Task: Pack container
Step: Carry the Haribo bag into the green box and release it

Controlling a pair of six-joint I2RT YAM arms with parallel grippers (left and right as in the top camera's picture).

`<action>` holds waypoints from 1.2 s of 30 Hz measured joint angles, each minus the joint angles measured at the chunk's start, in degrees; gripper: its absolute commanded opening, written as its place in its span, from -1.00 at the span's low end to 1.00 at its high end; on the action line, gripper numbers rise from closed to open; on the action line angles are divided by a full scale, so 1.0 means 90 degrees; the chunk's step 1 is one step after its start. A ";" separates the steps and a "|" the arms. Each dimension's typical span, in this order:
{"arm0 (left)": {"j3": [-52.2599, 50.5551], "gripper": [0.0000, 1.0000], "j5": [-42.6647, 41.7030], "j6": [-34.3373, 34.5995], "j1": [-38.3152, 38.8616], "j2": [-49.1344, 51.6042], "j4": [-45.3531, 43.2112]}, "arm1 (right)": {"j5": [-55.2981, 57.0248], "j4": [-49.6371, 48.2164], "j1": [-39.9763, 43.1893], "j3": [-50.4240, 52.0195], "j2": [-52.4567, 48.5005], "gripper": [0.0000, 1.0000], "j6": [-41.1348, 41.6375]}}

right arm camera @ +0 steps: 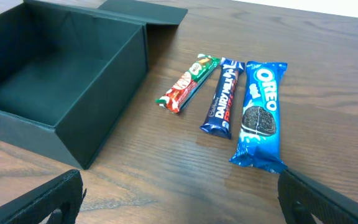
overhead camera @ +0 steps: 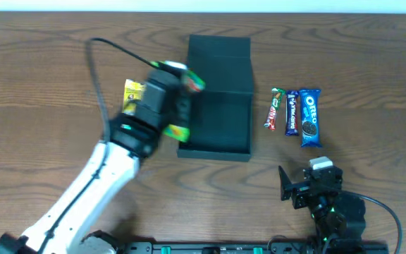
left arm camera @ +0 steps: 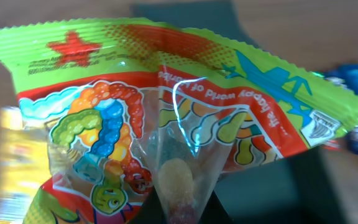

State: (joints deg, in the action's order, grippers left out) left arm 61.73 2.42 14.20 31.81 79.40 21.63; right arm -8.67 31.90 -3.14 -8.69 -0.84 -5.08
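The dark teal container (overhead camera: 217, 120) stands open at the table's middle, its lid flap (overhead camera: 219, 48) laid back; it also shows in the right wrist view (right arm camera: 48, 81). My left gripper (overhead camera: 182, 106) is shut on a green and orange gummy candy bag (left arm camera: 166, 118) and holds it at the container's left wall, above the table. The bag's ends show in the overhead view (overhead camera: 177, 132). My right gripper (overhead camera: 298, 187) is open and empty near the front edge, right of the container.
A yellow packet (overhead camera: 132, 94) lies left of the container, partly under my left arm. Right of the container lie a red-green bar (overhead camera: 273, 108), a Dairy Milk bar (overhead camera: 292, 111) and a blue Oreo pack (overhead camera: 310, 116).
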 measured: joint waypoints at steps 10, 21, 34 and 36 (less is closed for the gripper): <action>0.0000 -0.88 0.0444 0.2424 0.0930 0.1656 -0.0719 | -0.0002 0.0002 0.0000 0.0000 0.0000 0.99 0.0002; 0.0000 0.91 0.0206 0.2795 0.0930 0.2067 -0.1120 | -0.0002 0.0002 0.0000 0.0000 0.0000 0.99 0.0002; 0.0000 0.91 0.0097 0.1921 0.0930 0.1651 -0.1056 | -0.0002 0.0000 0.0000 0.0000 0.0000 0.99 0.0000; 0.0000 0.91 0.0121 0.1698 0.0930 0.1525 -0.1039 | -0.0002 -0.0044 0.0000 0.0000 0.0000 0.98 0.0000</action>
State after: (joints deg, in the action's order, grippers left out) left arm 61.73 3.51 29.47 40.18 93.12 12.27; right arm -8.69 31.51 -3.14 -8.69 -0.84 -5.08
